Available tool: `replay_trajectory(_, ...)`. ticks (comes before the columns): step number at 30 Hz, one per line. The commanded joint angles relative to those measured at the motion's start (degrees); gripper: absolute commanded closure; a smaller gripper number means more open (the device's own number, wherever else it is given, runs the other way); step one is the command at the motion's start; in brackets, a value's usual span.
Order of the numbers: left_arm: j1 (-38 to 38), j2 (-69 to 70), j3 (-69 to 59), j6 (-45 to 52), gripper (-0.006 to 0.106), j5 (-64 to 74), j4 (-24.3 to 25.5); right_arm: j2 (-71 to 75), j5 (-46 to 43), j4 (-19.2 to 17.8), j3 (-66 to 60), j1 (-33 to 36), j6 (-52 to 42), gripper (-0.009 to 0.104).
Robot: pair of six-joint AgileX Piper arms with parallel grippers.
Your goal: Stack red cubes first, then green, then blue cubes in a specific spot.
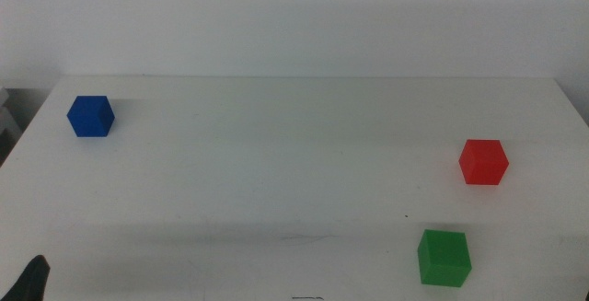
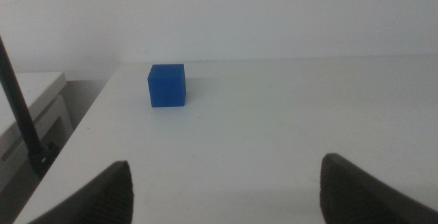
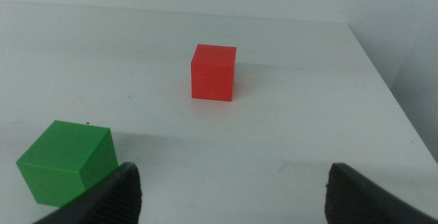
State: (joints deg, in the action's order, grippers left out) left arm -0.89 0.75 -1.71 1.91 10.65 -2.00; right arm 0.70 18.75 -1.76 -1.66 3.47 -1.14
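The red cube (image 1: 484, 162) rests at the table's right side, and the right wrist view shows the red cube (image 3: 213, 72) ahead of my right gripper (image 3: 229, 186), which is open and empty. The green cube (image 1: 444, 258) sits near the front edge, right of centre; up close the green cube (image 3: 67, 161) lies just beside one right jaw. The blue cube (image 1: 90, 116) stands at the far left; the blue cube (image 2: 167, 85) is well ahead of my open, empty left gripper (image 2: 226, 186). Only a dark tip of the left gripper (image 1: 32, 280) shows in the middle view.
The white table (image 1: 276, 154) ends at a far edge against a pale wall. Its left edge runs close to the blue cube, with a grey stand (image 2: 27, 121) beyond it. The table's right edge (image 3: 390, 87) lies near the red cube.
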Motion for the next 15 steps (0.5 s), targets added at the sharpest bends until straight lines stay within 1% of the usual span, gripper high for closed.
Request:
replay_trajectory(1, -0.06, 1.18, 0.2, -0.12, 0.007, -4.38, -0.21, 1.14, -4.39, -0.46, 1.01, -0.31, -0.53, 0.001)
replay_trajectory(3, -0.06, 1.18, 0.2, -0.12, 0.007, -4.38, -0.21, 1.14, -4.39, -2.94, 1.01, -0.31, -2.33, 0.001)
replay_trajectory(5, -0.06, 1.18, 0.2, -0.12, 0.007, -4.38, -0.21, 1.14, -4.39, -4.2, 1.01, -0.31, -2.83, 0.001)
replay_trajectory(11, -0.06, 1.18, 0.2, -0.21, 0.007, -4.38, -0.21, 1.14, -4.39, -4.34, 1.01, -0.31, -2.88, 0.001)
replay_trajectory(14, -0.06, 1.18, 0.2, -0.21, 0.007, -4.38, -0.21, 1.14, -4.7, -8.07, 1.01, -0.31, -4.77, 0.001)
replay_trajectory(15, -0.06, 1.18, 0.2, -0.21, 0.007, -4.38, -0.21, 1.14, -4.75, -8.43, 1.01, -0.31, -4.77, 0.001)
